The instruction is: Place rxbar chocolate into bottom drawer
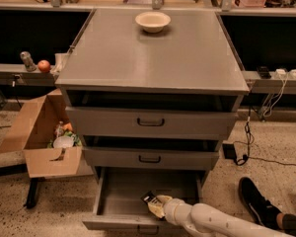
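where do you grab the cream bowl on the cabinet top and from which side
Pinch the bowl by its near rim, coming straight down: it sits upright, mouth up, on the cabinet top, and its rounded wall offers no flat sides. The hand is low in the open bottom drawer, at the rxbar chocolate.
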Available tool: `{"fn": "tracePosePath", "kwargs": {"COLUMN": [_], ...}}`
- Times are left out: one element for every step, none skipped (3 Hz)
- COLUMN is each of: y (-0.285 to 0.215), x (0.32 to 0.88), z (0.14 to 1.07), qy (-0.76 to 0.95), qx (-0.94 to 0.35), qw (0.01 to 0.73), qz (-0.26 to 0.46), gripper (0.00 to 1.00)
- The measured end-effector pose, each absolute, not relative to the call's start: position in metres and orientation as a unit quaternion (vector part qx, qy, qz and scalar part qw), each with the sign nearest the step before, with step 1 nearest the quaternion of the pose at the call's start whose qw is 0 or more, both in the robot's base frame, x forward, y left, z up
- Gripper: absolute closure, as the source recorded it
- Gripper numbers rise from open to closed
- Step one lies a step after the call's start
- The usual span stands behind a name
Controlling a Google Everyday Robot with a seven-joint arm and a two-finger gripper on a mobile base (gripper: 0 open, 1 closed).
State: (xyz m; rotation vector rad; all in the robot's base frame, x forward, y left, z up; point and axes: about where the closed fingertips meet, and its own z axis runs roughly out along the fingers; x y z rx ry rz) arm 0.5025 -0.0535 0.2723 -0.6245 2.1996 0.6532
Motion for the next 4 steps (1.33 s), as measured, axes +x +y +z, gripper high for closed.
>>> {"fn": "tracePosePath", "kwargs": {"y": [-0.077,-0.098,-0.112,-0.118], "x": [0.520,0.538,0.554,0.567], "z": [0.241,0.227,0.218,0.211], "qy": [0.860,0.860,0.864,0.869], "qx": [-0.201,-0.177,-0.161,-0.153], "qw": [0.389,0.402,0.403,0.399], "qz": [0.263,0.260,0.254,0.250], "gripper": [1.00,1.00,0.86,0.63]}}
